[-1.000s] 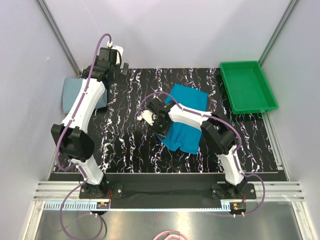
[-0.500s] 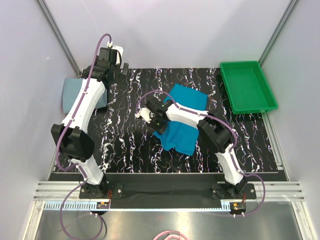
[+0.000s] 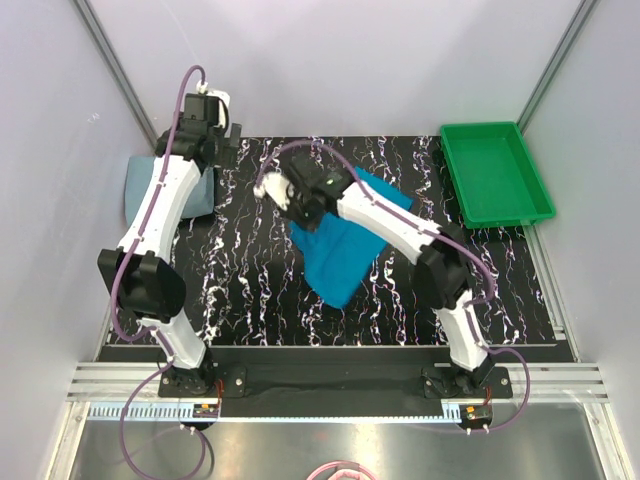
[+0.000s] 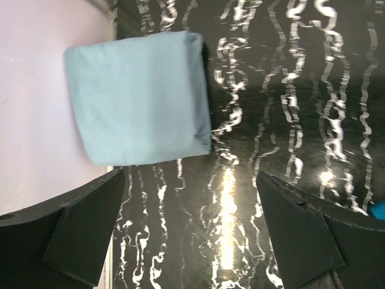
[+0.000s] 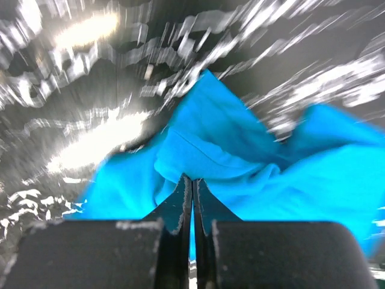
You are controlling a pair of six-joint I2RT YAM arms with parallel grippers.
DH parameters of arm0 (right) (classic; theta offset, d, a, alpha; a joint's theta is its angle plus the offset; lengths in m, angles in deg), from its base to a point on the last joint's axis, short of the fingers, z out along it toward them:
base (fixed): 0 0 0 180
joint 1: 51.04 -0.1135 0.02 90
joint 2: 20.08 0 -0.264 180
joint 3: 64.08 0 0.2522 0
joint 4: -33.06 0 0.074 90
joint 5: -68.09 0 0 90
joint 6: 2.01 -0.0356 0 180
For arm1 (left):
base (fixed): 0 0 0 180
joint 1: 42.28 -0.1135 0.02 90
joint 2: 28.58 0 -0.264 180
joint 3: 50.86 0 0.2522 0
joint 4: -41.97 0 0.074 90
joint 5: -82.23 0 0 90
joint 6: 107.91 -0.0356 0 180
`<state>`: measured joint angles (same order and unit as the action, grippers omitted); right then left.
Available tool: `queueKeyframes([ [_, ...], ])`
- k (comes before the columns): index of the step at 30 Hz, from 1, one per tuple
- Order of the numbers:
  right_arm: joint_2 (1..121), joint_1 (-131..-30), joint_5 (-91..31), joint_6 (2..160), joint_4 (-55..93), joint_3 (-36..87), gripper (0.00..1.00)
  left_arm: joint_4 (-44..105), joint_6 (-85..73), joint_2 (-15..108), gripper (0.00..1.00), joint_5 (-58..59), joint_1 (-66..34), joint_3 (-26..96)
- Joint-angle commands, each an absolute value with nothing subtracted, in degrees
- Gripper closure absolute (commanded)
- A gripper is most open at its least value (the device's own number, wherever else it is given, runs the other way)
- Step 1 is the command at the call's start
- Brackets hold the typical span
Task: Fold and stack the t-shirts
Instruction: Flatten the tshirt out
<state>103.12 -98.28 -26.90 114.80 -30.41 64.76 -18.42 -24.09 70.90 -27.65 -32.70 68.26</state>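
While the black marbled table (image 3: 250,290) bears both shirts | teal-blue t-shirt (image 3: 345,250) mid-table, one fold pinched by the right gripper (image 5: 191,179), jaws clamped tight | pale grey-blue t-shirt (image 4: 141,96) folded at the left edge | left gripper (image 4: 189,177) above it, jaws wide, empty

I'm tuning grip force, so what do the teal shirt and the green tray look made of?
Teal shirt: soft matte cloth, probably cotton; it bunches and creases where the right end effector pinches it. Green tray: seemingly rigid plastic, smooth, with a moulded raised rim.
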Motion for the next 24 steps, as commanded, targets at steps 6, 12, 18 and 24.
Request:
queueKeyframes([
  [6, 89.18, -94.73, -26.56, 116.12, -32.99, 77.91, 1.0, -16.35, -23.72, 70.73, 0.01, -28.86, -33.67, 69.87],
  [12, 77.84, -82.97, -27.0, 110.75, -34.92, 61.17, 1.0, -16.7, -23.28, 71.26, 0.01, -27.55, -33.58, 69.87],
  [18, 67.03, -80.39, -30.51, 112.34, -40.02, 41.1, 1.0, -17.05, -22.84, 72.75, 0.01, -26.4, -33.49, 70.92],
  [24, 65.96, -80.39, -35.24, 114.77, -44.32, 36.33, 1.0, -17.32, -22.75, 73.72, 0.01, -25.79, -32.97, 71.62],
])
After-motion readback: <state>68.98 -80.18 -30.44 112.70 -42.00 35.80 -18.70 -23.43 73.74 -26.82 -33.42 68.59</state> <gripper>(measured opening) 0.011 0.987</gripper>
